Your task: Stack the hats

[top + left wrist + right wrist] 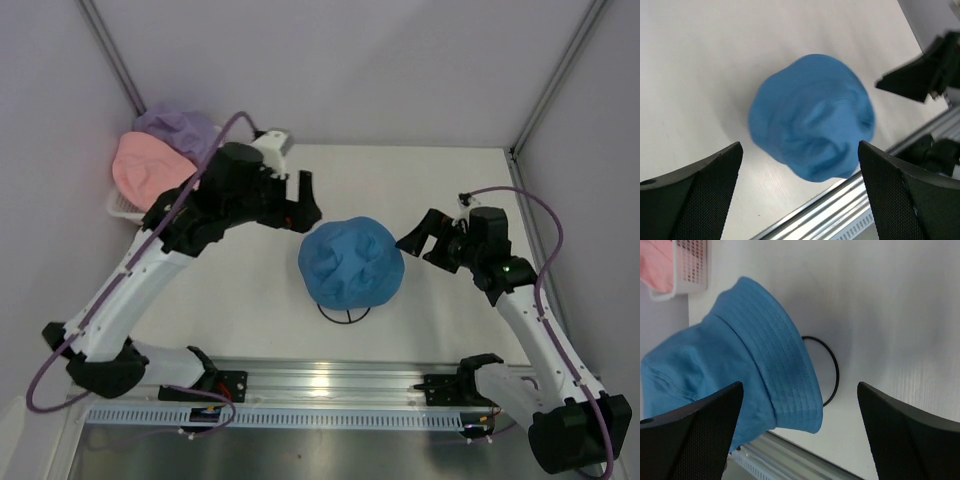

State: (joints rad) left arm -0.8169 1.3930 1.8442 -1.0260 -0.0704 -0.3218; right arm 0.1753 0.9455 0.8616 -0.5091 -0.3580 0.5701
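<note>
Blue hat (351, 262) sits on the wire stand (343, 314) mid-desk (440, 180). Pink hat (148, 168) and lavender hat (178, 128) lie in the basket (118, 208) at 10 o'clock. Orange one not in view. Left fingers (695, 195) spread wide, empty, at the blue hat's 10 o'clock. Right fingers (690, 425) likewise spread, empty, at its 3 o'clock. Reads as base hat set, second pick pending. Next, probably: left arm to the basket, pinch the pink crown, lift clear of the rim, drop it over the blue.

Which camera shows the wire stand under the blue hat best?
Right wrist: the wire stand shows as a ring beside the blue hat. Top view catches only a sliver; left wrist, the hat hides it.
</note>
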